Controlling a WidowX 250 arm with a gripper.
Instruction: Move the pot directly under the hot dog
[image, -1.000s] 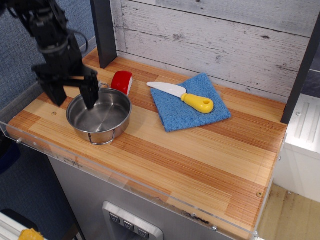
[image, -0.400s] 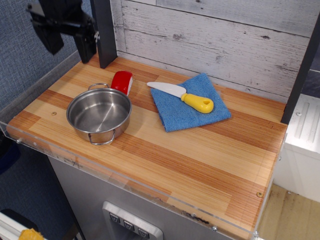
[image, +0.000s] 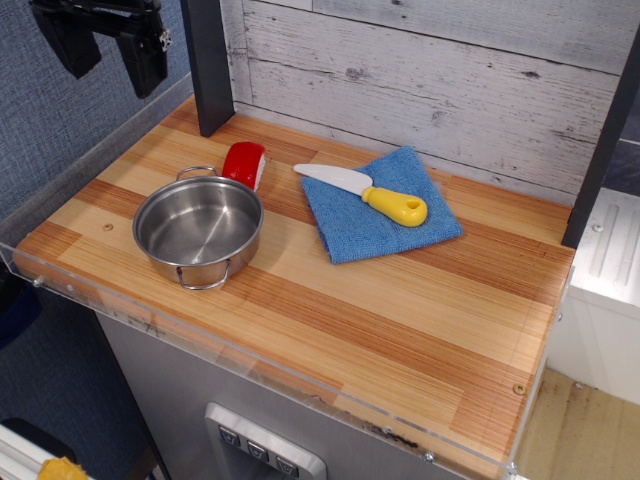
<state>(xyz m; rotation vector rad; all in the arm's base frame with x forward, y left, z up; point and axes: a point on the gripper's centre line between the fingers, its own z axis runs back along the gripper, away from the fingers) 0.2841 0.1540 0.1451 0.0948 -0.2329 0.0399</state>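
Placement appears complete: we see the pot (image: 198, 229) at seven o'clock of the hot dog (image: 244, 163), touching it, while the gripper (image: 106, 52) hangs open and empty at eleven o'clock, so only retreat remains.

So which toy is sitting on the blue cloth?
The knife, white blade with a yellow handle, lies on the blue cloth. The hot dog and the pot sit on bare wood.

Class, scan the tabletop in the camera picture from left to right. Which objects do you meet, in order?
pot → hot dog → knife, which lies on the blue cloth. The open gripper hangs above the table's far left, touching nothing.
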